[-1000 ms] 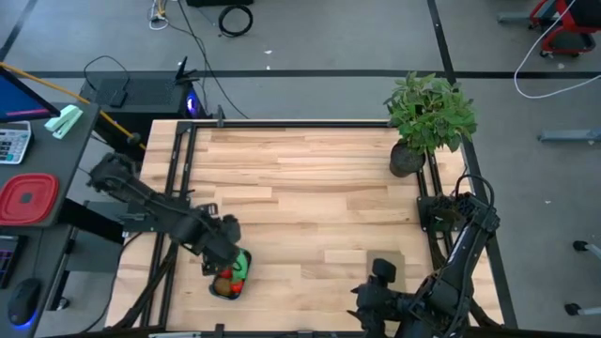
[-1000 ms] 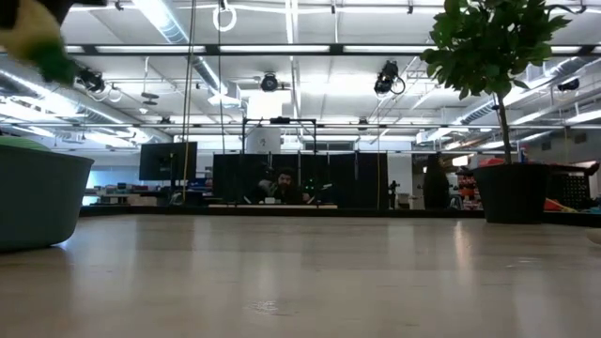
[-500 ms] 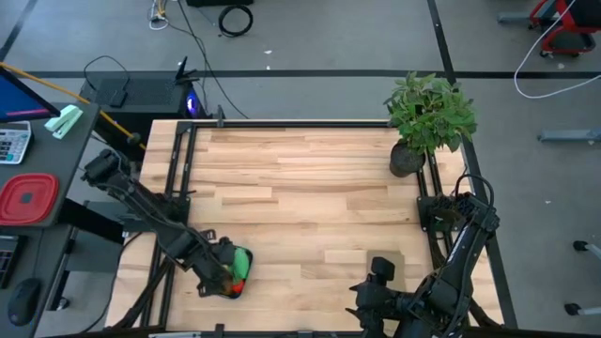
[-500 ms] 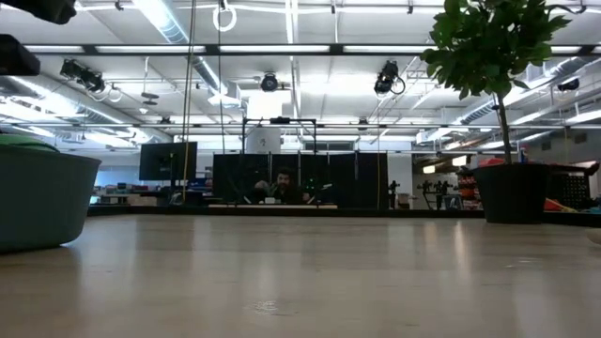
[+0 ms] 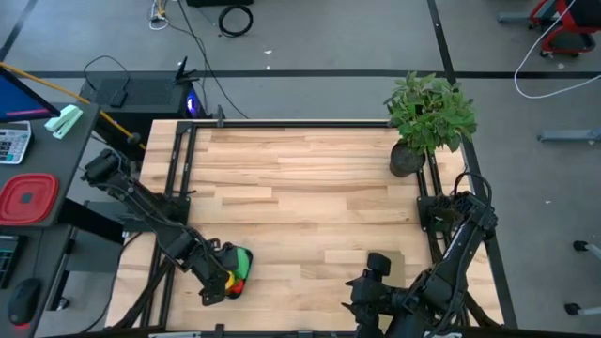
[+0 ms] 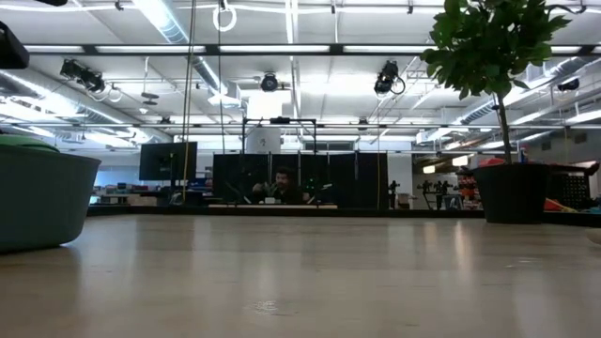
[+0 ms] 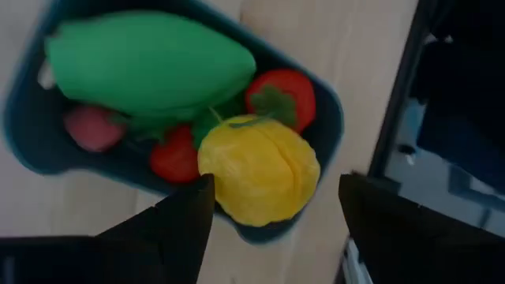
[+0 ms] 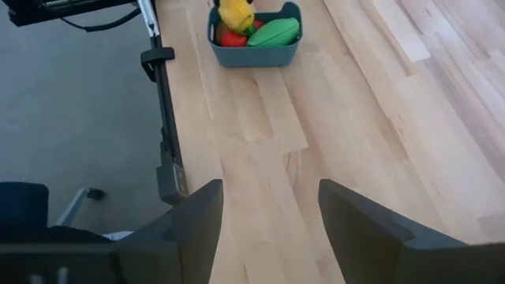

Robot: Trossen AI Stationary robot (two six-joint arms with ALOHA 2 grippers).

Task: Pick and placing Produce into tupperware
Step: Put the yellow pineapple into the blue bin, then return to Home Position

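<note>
Produce fills the small blue-teal rectangular plastic tupperware (image 5: 235, 274) at the light wooden bench's (image 5: 300, 188) near left corner in the high view; the left end effector (image 5: 214, 286) hovers over it. In the left wrist view its fingers stand apart above the yellow toy fruit (image 7: 259, 168), large green piece (image 7: 150, 63) and red strawberries (image 7: 280, 95). In the right wrist view, the right end effector (image 8: 270, 217) gapes, empty.

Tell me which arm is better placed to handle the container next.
Left. The left gripper hangs open right over the container of toy produce; the right gripper sits open far across the table.
</note>
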